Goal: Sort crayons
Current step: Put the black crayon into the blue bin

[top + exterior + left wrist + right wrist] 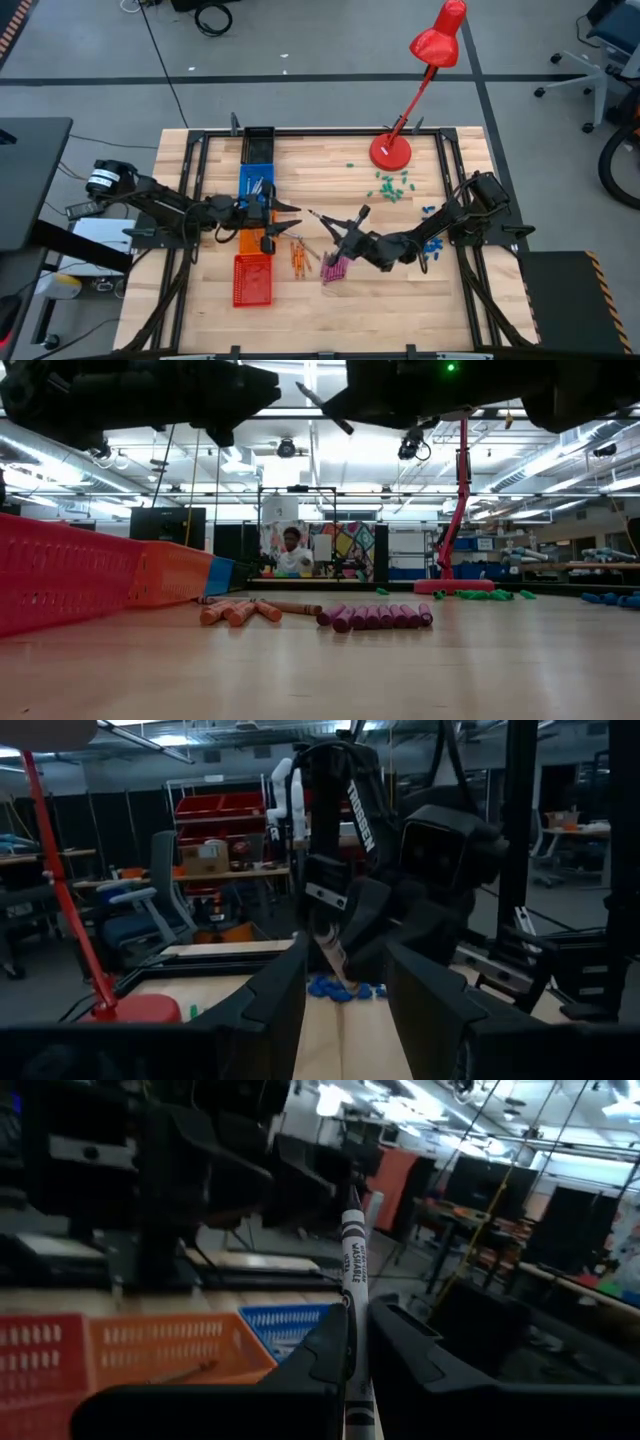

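My right gripper [340, 233] is near the table's middle, above the table, shut on a grey crayon [320, 220], which also shows in the right wrist view [352, 1250]. A row of magenta crayons [333, 268] lies flat on the table just near of it and shows in the low view [380, 616]. A few orange crayons [298, 258] lie to their left and show in the low view [240, 610]. My left gripper [292, 217] is open and empty, beside the bins, pointing toward the right gripper; its wrist view [345, 1020] shows the gap between its fingers. My right gripper pinches the grey crayon between its two fingers at the crayon's lower part [351, 1348]. The long free end [352, 1230] sticks out past the fingertips, along the fingers, toward the table's left. The crayon is lifted clear of the table and slants [325, 408].
A blue bin [257, 170], an orange bin [250, 238] and a red bin [252, 280] stand in a row at the left. A red desk lamp [390, 152] stands at the far side, with green bits [390, 185] near its base. Blue bits [432, 245] lie at the right.
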Motion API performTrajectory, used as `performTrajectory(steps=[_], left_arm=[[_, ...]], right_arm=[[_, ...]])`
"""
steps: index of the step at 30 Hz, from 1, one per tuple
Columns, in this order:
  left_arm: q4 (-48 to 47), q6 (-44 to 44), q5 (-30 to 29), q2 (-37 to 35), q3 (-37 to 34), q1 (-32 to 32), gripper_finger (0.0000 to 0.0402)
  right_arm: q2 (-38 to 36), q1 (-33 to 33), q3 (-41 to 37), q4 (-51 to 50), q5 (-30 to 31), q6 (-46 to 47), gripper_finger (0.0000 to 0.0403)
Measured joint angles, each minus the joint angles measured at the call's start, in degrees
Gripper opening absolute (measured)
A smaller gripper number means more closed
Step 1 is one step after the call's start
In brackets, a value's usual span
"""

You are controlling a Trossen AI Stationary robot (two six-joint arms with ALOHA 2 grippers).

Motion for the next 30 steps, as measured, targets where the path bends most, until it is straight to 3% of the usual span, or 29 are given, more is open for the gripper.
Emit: performTrajectory(steps=[6,17,30], left_arm=[[6.1,-1.2,2.1,4.8,0.6,0.3,0.0148],[12.1,-1.3,7.0,12.3,3.9,0.3,0.0148],[12.3,-1.7,7.1,13.2,5.1,0.3,0.0141]], right_arm=[[0.0,-0.5,-0.8,2.0,-9.9,0.8,0.0038],[0.0,-0.4,-0.8,3.2,-10.1,0.6,0.0038],[0.0,-0.9,-0.8,2.7,-13.5,4.0,0.0038]])
